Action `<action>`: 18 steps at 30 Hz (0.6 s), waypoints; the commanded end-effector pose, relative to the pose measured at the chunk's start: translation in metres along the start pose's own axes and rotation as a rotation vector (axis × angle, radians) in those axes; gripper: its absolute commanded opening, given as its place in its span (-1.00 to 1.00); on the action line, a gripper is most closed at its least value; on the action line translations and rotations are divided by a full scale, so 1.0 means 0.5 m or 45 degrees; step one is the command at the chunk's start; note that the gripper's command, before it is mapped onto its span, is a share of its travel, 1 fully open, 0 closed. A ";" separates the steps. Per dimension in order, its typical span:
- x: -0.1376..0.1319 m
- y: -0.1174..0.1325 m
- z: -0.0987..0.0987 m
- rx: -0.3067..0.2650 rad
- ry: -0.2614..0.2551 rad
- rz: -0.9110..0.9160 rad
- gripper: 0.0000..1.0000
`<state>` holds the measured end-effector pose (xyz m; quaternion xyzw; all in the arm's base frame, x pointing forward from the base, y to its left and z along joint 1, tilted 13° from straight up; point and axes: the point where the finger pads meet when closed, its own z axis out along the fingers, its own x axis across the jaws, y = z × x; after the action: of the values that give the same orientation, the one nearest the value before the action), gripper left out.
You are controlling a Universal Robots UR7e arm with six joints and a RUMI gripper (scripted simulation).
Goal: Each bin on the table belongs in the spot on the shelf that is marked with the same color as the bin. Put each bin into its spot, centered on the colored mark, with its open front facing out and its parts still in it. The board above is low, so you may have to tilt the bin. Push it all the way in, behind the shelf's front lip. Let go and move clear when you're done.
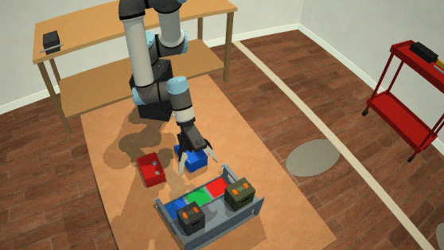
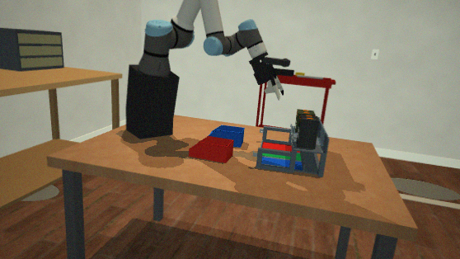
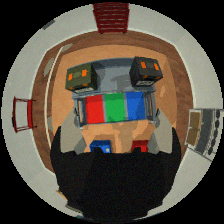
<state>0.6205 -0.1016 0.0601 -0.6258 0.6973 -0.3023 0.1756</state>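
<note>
Shows the bare near edge of a wooden table first in the exterior view, then, on the tabletop, a red bin with two small grey round parts inside. Has a grey shelf standing apart from the red bin, toward the table's far end from the arm. Bears, inside the shelf, three colored marks in a row, from near to far: blue mark, green mark, red mark. Carries on the upper board a dark box at the blue end and an olive box at the red end. Shows, beyond the red bin, a blue bin, also on the table outside the shelf; cannot tell its contents clearly. Hanging above the table, well clear of both bins: the jaws, spread fully open, gripping nothing, angled down toward the shelf. Shows a black pedestal under the arm, and farther off a red cart near a pale wall.
</note>
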 end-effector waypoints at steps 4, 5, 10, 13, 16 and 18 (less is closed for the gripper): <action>0.000 -0.001 -0.001 0.002 0.000 0.000 1.00; 0.000 -0.001 -0.001 0.002 0.000 0.000 1.00; 0.000 -0.001 -0.001 0.001 0.000 0.000 1.00; -0.001 0.001 -0.001 -0.001 0.000 0.000 1.00; -0.006 0.008 0.000 -0.010 -0.003 0.000 1.00; -0.012 0.017 0.001 -0.022 -0.005 0.000 1.00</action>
<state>0.6182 -0.0992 0.0572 -0.6267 0.6982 -0.2991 0.1739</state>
